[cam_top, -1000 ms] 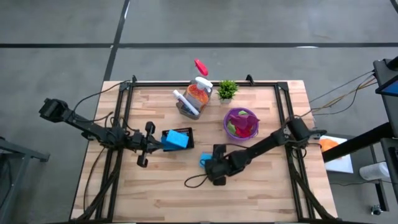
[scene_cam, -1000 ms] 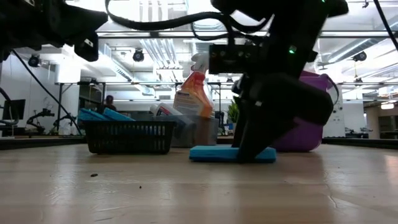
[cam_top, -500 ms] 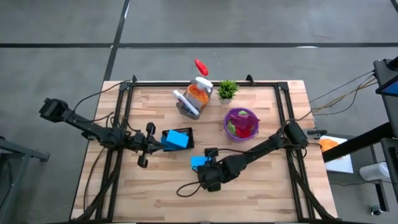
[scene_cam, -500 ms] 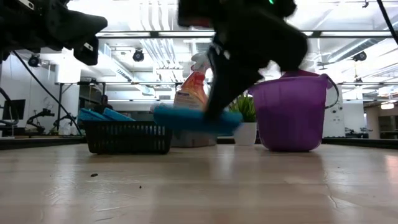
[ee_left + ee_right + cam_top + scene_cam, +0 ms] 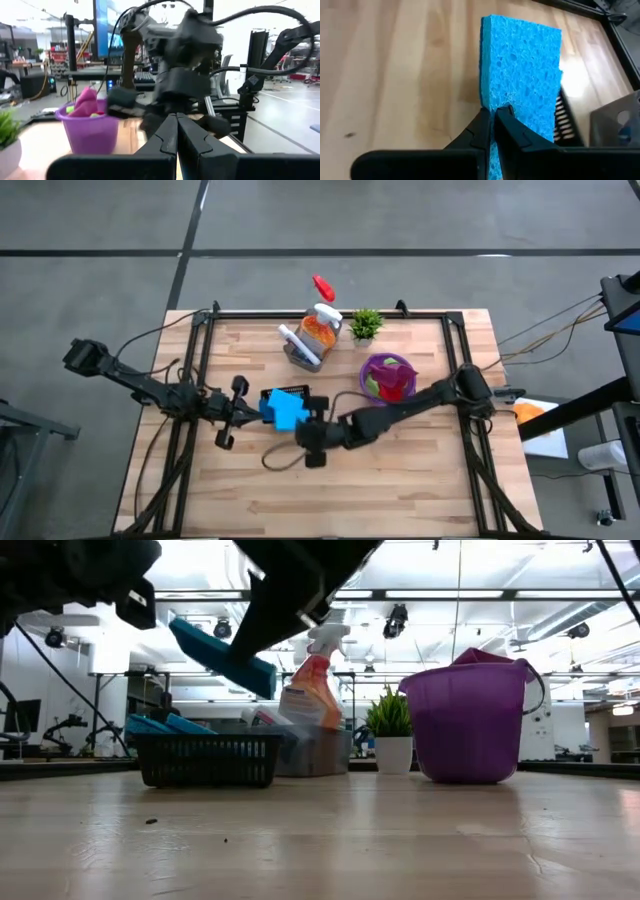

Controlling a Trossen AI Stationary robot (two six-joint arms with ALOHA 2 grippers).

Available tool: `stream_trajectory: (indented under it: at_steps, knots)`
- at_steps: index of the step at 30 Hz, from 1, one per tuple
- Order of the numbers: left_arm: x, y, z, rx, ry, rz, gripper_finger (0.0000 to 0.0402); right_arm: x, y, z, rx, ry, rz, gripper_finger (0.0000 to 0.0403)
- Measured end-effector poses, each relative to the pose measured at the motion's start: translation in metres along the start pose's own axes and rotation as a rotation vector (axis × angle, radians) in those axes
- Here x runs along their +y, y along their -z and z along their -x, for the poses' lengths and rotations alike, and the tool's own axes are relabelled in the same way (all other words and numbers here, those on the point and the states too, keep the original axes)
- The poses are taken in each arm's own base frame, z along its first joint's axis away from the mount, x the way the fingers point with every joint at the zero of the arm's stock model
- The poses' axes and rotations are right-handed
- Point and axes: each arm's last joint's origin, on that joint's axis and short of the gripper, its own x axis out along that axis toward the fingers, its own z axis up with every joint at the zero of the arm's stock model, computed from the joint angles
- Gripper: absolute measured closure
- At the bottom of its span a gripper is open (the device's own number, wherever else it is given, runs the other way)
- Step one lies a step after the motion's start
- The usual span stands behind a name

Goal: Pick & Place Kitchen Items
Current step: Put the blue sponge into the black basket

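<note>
the right gripper, centre of the high view, pinches a blue sponge in the air at the black basket's near edge. best carry it squarely over the basket, lower, then release. further left, the left gripper waits pressed together, holding nothing.

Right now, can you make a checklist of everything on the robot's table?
Surface: wooden table, bare at the near side.
Job's things: blue sponge held in the air beside the black basket, which has more sponges; orange spray bottle; purple bucket with cloths.
Clutter: small potted plant.
Hands: right hand shut on the sponge; left hand shut, empty.
Cables: black cable looping from the right arm above the table.
Surroundings: a workshop with desks and ceiling lights.
</note>
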Motion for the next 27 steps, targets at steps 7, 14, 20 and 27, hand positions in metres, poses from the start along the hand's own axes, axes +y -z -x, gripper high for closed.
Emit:
stream_trajectory:
  at_steps: [7, 14, 20, 27]
  knots:
    - [0.002, -0.001, 0.009, -0.048, -0.002, -0.033, 0.0398, -0.049, 0.005, -0.029, 0.048, 0.013, -0.046, 0.0385]
    - [0.002, 0.001, 0.013, -0.044, -0.001, -0.034, 0.0398, -0.064, 0.02, -0.066, 0.07, -0.083, -0.085, 0.0385]
    - [0.002, 0.003, 0.013, -0.026, 0.0, -0.037, 0.0398, -0.063, 0.024, -0.074, 0.079, -0.092, -0.079, 0.0385]
    - [0.002, 0.004, 0.013, -0.013, 0.0, -0.039, 0.0398, -0.064, 0.022, -0.073, 0.071, -0.108, -0.102, 0.0375]
